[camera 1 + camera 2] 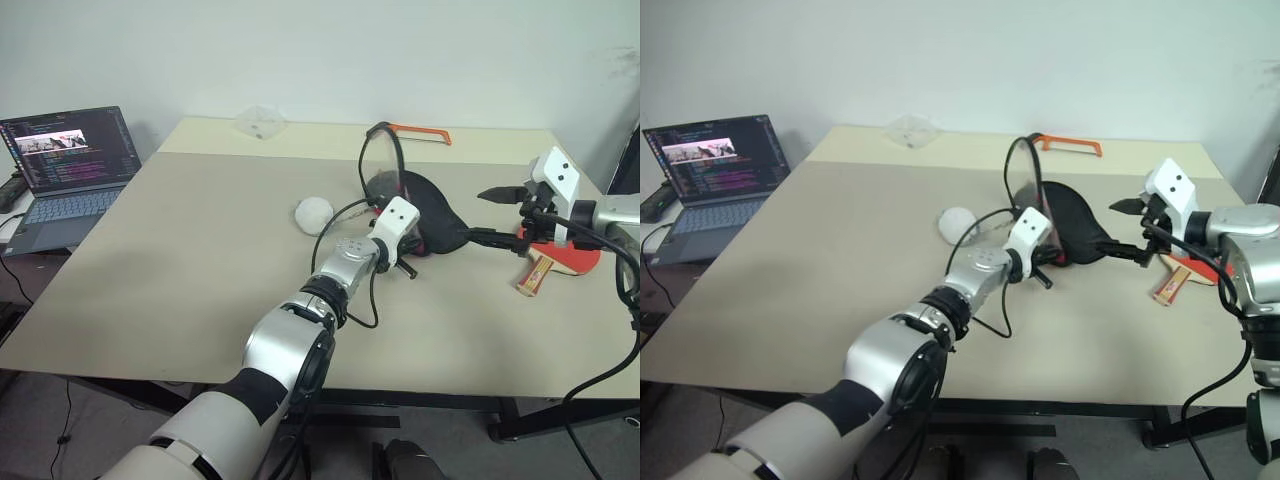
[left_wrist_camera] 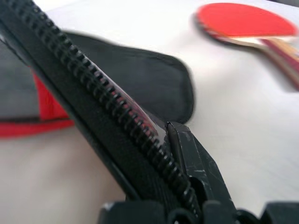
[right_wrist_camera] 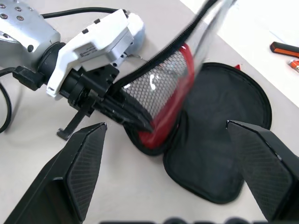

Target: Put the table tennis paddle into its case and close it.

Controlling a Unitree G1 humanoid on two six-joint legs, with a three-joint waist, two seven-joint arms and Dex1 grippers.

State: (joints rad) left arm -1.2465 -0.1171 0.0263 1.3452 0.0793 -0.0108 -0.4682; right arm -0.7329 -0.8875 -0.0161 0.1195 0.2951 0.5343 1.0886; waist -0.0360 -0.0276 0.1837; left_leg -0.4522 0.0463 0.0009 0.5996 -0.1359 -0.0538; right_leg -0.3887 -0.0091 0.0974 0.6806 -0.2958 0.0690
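Observation:
The case (image 1: 438, 215) lies open on the table, its black half flat and its red-and-mesh flap (image 3: 161, 84) lifted upright. My left gripper (image 1: 404, 256) is shut on the flap's zipper edge (image 2: 117, 116). My right gripper (image 1: 494, 216) hovers open just right of the case, its fingers (image 3: 84, 163) spread wide. The table tennis paddle (image 1: 560, 258) lies red face up on the table below my right hand, its wooden handle (image 1: 534, 275) toward the front edge.
A white ball (image 1: 313, 213) sits left of the case. An orange-handled saw (image 1: 425, 132) and a clear plastic piece (image 1: 260, 122) lie near the far edge. An open laptop (image 1: 65, 165) stands on a side table at the left.

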